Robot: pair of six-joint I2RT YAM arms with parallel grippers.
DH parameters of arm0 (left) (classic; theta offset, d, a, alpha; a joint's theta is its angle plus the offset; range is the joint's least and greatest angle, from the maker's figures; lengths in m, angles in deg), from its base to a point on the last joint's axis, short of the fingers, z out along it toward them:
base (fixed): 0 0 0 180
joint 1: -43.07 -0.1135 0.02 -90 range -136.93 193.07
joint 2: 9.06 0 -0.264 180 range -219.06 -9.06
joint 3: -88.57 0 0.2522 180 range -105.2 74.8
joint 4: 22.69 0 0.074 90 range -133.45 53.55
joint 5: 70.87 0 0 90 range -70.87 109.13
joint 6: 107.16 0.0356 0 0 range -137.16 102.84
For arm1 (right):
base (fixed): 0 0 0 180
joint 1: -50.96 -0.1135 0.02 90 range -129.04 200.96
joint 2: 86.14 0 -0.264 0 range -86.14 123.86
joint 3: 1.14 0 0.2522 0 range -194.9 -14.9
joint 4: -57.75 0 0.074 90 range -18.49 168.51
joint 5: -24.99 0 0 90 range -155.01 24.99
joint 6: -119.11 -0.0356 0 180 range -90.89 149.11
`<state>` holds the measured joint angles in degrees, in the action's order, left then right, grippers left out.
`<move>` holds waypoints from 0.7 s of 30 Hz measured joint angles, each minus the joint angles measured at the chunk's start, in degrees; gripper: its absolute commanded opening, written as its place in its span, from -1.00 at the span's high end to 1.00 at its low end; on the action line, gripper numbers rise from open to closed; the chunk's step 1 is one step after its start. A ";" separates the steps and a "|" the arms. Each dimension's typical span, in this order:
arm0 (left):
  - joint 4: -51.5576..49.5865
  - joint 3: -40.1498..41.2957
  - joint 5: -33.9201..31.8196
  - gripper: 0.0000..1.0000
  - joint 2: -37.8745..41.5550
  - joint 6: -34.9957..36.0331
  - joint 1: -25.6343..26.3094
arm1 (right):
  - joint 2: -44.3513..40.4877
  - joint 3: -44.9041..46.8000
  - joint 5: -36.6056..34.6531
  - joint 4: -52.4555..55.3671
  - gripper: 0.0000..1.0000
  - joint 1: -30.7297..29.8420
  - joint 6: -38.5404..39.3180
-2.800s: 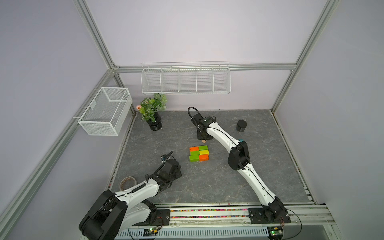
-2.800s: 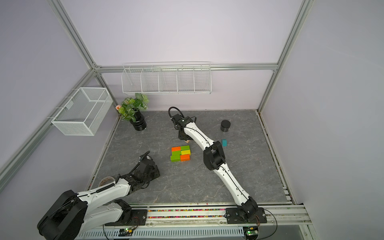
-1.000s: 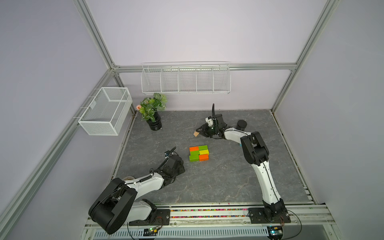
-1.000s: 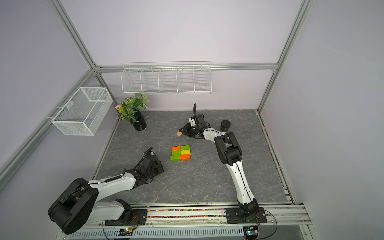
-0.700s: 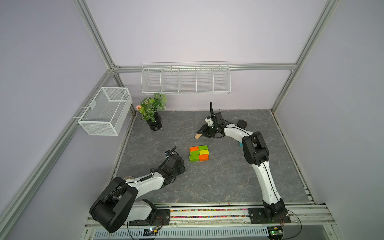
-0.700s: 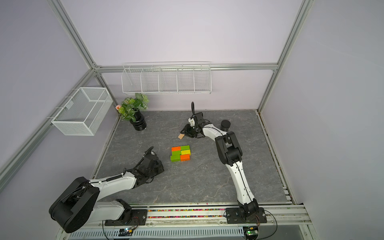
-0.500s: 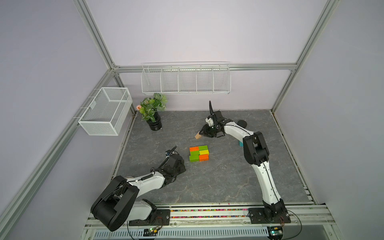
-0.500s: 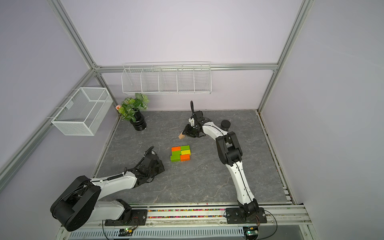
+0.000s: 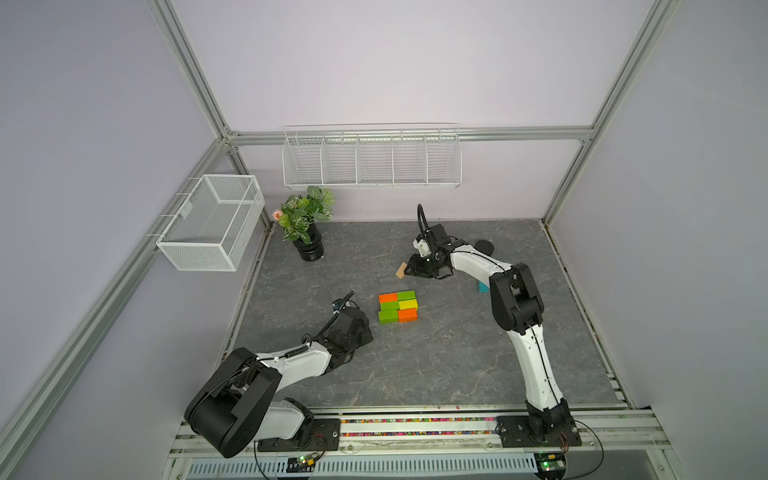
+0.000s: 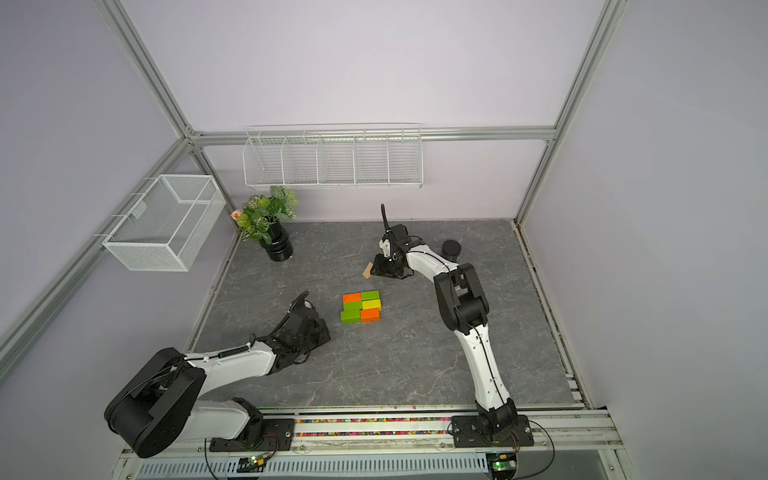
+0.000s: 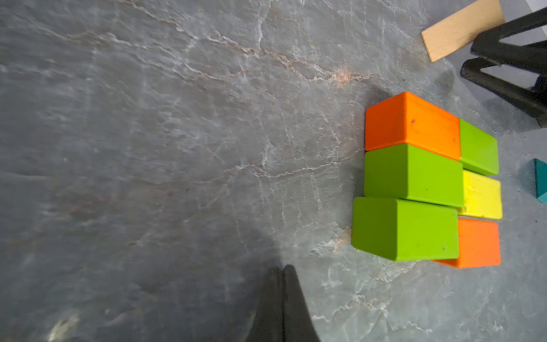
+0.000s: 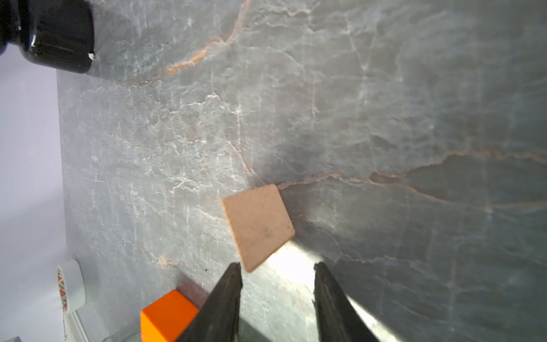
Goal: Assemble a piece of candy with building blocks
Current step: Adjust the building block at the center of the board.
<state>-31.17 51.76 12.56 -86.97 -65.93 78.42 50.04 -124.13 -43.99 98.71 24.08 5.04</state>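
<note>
Six green, orange and yellow building blocks form a flat two-by-three rectangle (image 9: 397, 306) (image 10: 361, 306) (image 11: 429, 180) mid-table. The tan triangle (image 9: 400, 270) (image 10: 367, 271) (image 12: 257, 225) (image 11: 461, 29) sits behind it. My right gripper (image 9: 409, 270) (image 10: 375, 271) (image 12: 277, 271) stands open just right of that block; the block is beyond the fingertips, one corner near a finger (image 12: 233, 278), with nothing between the jaws. The teal triangle (image 9: 482, 286) (image 11: 537, 180) lies right of the rectangle, partly hidden by the right arm. My left gripper (image 9: 368, 334) (image 10: 326, 332) (image 11: 281, 268) is shut and empty, low, left of the rectangle.
A black round jar (image 9: 484, 248) (image 10: 451, 249) stands at the back right. A potted plant (image 9: 309, 245) (image 10: 276, 245) is at the back left. Wire baskets (image 9: 212, 222) (image 9: 372, 160) hang on the walls. A white tape roll (image 12: 69, 287) sits by the left wall.
The right arm's elbow has swung further to the right, so its gripper now points left at the tan triangle. The left gripper crept slightly toward the bricks.
</note>
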 measured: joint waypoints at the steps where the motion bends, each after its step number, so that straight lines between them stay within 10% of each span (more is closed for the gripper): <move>1: 0.00 0.00 0.00 1.00 0.00 0.00 0.00 | 0.04 -1.07 0.00 0.44 0.13 0.00 0.74; 21: -0.66 0.17 0.44 1.00 0.76 -0.02 0.00 | 8.09 -16.00 -0.39 10.69 0.25 -0.83 8.92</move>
<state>-31.83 51.93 13.00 -86.20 -65.96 78.42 58.13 -140.13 -44.39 109.40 23.25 13.96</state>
